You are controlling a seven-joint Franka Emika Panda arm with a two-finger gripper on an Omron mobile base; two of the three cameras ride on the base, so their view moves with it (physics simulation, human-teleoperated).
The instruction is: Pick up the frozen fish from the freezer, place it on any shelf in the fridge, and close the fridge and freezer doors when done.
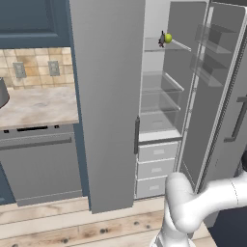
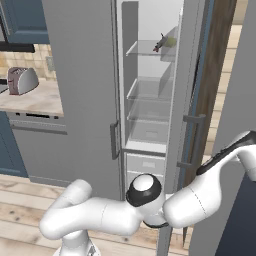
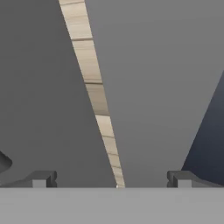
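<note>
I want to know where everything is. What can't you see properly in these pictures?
- Frozen fish: too small in both base views to show its shape or exactly how it lies beside the ball.
- Lower drawers: contents hidden by their closed white fronts.
- Right door: cut off by the left base view's edge.
- Hand view: flat grey panels with a strip of wooden floor between them; which doors, I cannot tell.

The frozen fish (image 1: 161,39) on the top shelf (image 1: 176,45) is too small to resolve in detail; the yellow-green ball (image 1: 168,37) overlaps one end. The toaster (image 2: 21,80) is cut by the left edge. The arm (image 2: 220,175) exits the right edge, hiding the hand.
</note>
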